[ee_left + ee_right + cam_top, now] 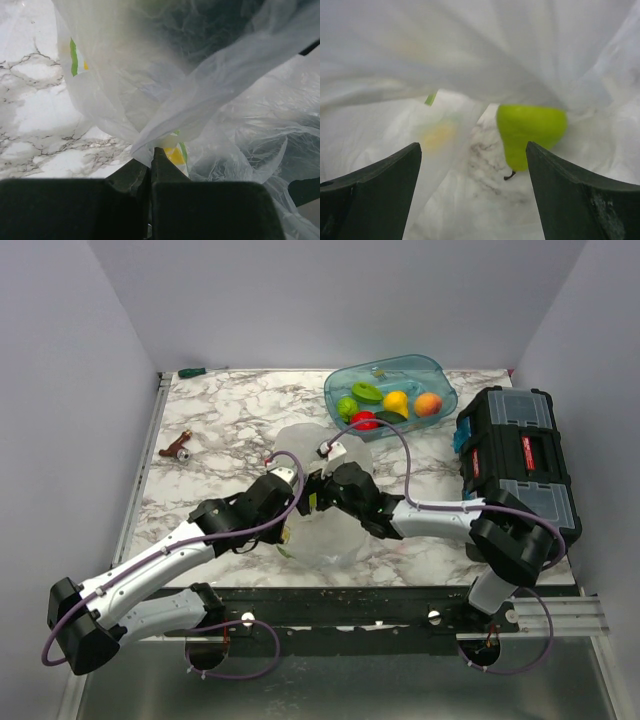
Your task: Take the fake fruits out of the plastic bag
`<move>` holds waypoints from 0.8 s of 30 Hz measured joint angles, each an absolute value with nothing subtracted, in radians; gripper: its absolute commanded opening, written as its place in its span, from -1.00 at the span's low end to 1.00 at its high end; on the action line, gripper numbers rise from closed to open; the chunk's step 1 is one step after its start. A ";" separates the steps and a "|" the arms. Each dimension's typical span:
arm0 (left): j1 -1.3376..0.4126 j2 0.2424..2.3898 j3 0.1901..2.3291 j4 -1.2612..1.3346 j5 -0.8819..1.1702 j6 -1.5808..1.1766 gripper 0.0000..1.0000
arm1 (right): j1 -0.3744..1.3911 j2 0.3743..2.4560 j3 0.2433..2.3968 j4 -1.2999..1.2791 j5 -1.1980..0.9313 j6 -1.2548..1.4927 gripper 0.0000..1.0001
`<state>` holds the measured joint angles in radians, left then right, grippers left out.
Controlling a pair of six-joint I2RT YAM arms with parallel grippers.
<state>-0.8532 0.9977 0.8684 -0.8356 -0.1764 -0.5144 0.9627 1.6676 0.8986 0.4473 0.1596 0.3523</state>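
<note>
One plastic bag (322,502) lies crumpled mid-surface, between the two arms. It is clear film printed with lemon slices and green leaves.

The left end effector (151,156) is pinched tight on a gathered fold of that film, with no gap between its fingers.

The right end effector (472,147) is spread wide and holds nothing, with film above it and to both sides. Ahead of it one fake fruit, a light green pear (530,132), lies on its side on the marble, stalk toward the camera. It sits closer to the finger on the right of the wrist view and touches neither finger.

One teal see-through tub (441,381) stands at the far edge of the marble surface (220,420), right next to the bag. Six pieces show in it:
- one light green round fruit (347,407)
- one dark green oval fruit (365,391)
- one yellow fruit (396,402)
- one red fruit (365,420)
- one dark green piece (391,417), just beside the red fruit and partly crossed by a cable
- one orange peach (428,404) with a red blush

One black toolbox (515,465) with clear lid compartments sits at the right edge of the surface, near the tub. One green-handled tool (192,372) lies at the far left corner. One small brown and red item (178,448) lies near the left edge, too small to identify.
</note>
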 measured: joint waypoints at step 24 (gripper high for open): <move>-0.853 0.922 0.821 -0.673 -0.294 -0.198 -1.00 | 0.973 1.704 0.741 0.713 0.188 0.364 0.90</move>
<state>-0.8532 0.9218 0.8211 -0.6731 -0.2943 -0.1982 0.9730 1.7039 0.7406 0.7128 0.1879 0.3637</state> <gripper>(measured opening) 0.002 0.948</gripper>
